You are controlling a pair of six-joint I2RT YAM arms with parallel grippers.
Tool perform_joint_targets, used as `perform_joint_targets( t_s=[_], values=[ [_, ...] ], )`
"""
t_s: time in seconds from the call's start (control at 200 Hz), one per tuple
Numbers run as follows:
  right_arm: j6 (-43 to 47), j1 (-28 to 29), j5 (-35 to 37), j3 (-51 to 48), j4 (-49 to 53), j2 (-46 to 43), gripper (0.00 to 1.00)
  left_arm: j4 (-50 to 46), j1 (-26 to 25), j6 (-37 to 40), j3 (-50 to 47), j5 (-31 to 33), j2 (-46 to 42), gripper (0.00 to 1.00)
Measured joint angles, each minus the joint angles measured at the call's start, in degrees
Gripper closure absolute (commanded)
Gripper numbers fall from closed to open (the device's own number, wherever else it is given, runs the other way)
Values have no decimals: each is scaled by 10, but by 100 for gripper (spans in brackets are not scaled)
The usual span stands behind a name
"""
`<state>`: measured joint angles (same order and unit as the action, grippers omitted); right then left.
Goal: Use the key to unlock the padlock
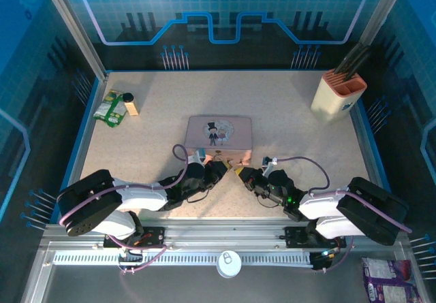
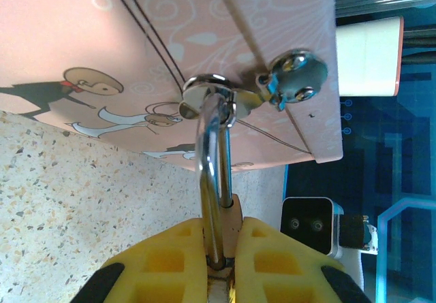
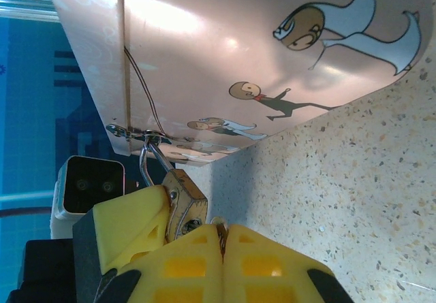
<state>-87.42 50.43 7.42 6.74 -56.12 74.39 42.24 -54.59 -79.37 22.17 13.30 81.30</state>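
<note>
From above, the pink tin [image 1: 218, 134] lies mid-table, and the 2 arms meet at its near edge: the left gripper [image 1: 215, 171] and the right gripper [image 1: 240, 174] sit nearly nose to nose, just apart.

At the left wrist, the yellow fingers [image 2: 170, 262] are clamped on the padlock [image 2: 210, 173], brass body pinched between them. Its silvery shackle runs up through the tin's hasp [image 2: 204, 93] and looks closed.

At the right wrist, the padlock's body hangs tilted from the hasp, just beside the right claw. That claw is pressed together on the key [image 3: 219, 222] – only a sliver of metal pokes out at the seam.

This looks like the insertion step: lock steadied, key not yet in. The next move calls for lining the key's tip up with the keyway – which I cannot make out – then a straight push and a twist.
</note>
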Motion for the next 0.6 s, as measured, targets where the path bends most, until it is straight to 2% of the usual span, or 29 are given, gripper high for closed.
perform_joint_targets(
  t_s=[0.6],
  values=[
    [7,3,12,0,-7,5,100,-4,0,0,3,1,0,100]
  ],
)
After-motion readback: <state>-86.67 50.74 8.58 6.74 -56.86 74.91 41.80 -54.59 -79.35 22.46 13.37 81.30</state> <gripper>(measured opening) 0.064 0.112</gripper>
